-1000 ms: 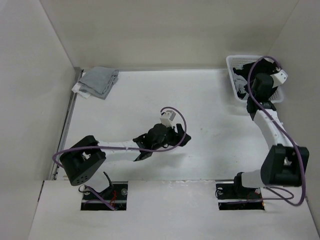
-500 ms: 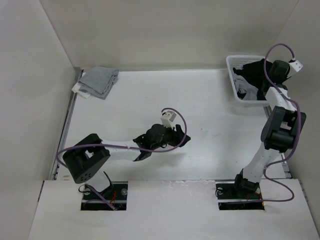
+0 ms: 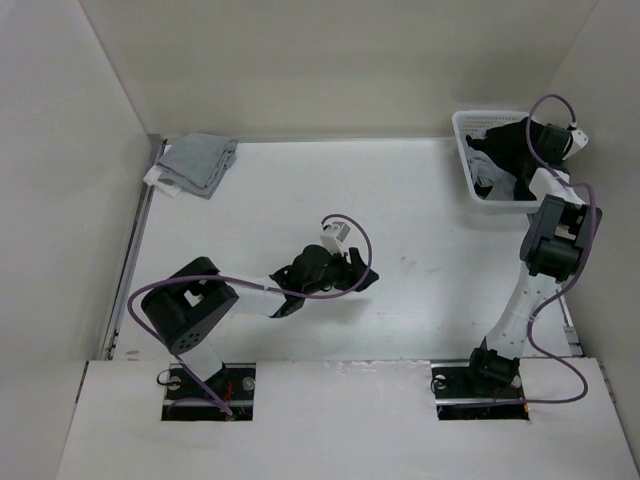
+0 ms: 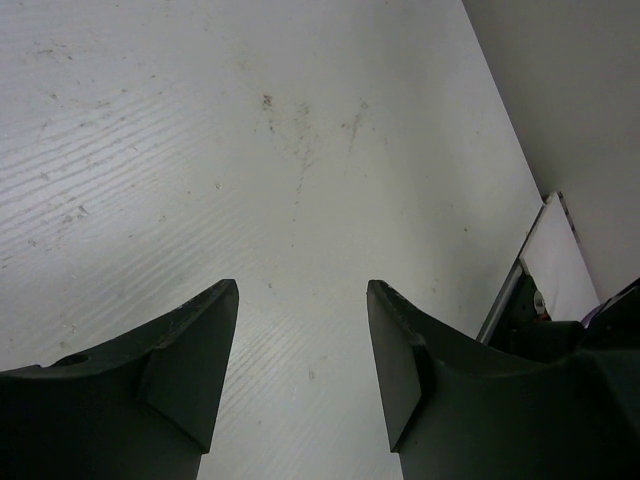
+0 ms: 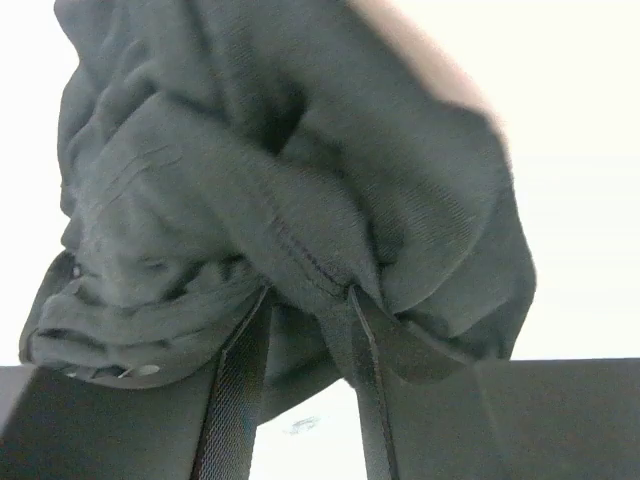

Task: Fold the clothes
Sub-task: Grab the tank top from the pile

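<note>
One pick-up step: right gripper (image 5: pixel 308 295) reaches for bunched tank top (image 5: pixel 280 170) in basket (image 3: pixel 480 115), left gripper (image 4: pixel 300 290) gapes empty; next, probably spread it on table (image 3: pixel 420 220).

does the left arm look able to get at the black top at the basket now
probably not: the basket with the black top sits in the far right corner, the left gripper hovers open over the table, and the right gripper crowds it, fabric between its fingers
</note>
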Controlling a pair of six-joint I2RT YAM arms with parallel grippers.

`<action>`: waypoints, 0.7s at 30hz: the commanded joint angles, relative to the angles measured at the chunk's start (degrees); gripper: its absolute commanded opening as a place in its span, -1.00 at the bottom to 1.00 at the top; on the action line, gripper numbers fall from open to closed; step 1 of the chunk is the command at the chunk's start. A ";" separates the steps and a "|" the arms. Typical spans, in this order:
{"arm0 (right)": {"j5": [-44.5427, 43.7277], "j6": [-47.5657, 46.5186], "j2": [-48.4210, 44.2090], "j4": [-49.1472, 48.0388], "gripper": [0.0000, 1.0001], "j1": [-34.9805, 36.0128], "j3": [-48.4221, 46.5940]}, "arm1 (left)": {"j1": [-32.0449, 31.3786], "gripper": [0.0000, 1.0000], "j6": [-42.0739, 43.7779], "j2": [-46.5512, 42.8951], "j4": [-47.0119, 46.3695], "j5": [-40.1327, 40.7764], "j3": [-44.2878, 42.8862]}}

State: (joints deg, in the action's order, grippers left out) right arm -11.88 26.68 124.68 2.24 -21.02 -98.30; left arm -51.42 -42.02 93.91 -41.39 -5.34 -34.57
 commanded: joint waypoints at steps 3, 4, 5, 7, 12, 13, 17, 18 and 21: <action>0.72 1.19 1.26 0.30 0.05 -2.06 -4.17 | 0.22 0.05 -0.78 0.22 -4.49 -2.04 -0.59; 0.46 0.84 1.70 0.92 0.09 -2.06 -4.61 | 0.22 0.05 -0.61 -0.04 -4.49 -1.95 -0.59; 0.02 0.05 2.23 1.79 0.10 -2.06 -5.23 | 0.31 0.05 -0.43 -0.30 -4.49 -1.69 -0.50; -0.25 -0.92 3.19 2.59 -0.16 -2.06 -5.93 | 0.49 0.05 -0.26 -0.65 -4.49 -1.51 -0.33; 0.36 0.04 1.89 0.67 -0.91 -2.06 -4.27 | 0.66 0.05 -0.26 -0.57 -4.49 -1.34 -0.41; 0.80 0.39 -0.56 -1.86 -0.98 -1.88 -2.18 | 0.66 0.05 -0.34 -0.39 -4.49 -1.51 -0.59; 1.68 1.36 -9.96 -9.34 -1.00 -0.66 3.72 | 0.75 0.05 -0.69 -0.13 -4.49 -1.95 -0.77; 1.77 2.32 -14.68 -11.45 -1.00 0.48 6.08 | 0.84 0.05 -0.69 -0.30 -4.49 -1.86 -0.68; 1.77 5.04 -25.24 -15.41 -1.00 3.73 11.88 | 1.28 0.05 -0.69 -0.48 -4.49 -1.86 -0.50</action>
State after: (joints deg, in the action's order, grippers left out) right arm -10.50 28.21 115.87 -1.17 -21.47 -89.67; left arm -50.74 -42.61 94.63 -41.87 -6.33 -34.57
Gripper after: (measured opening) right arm 0.012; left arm 0.527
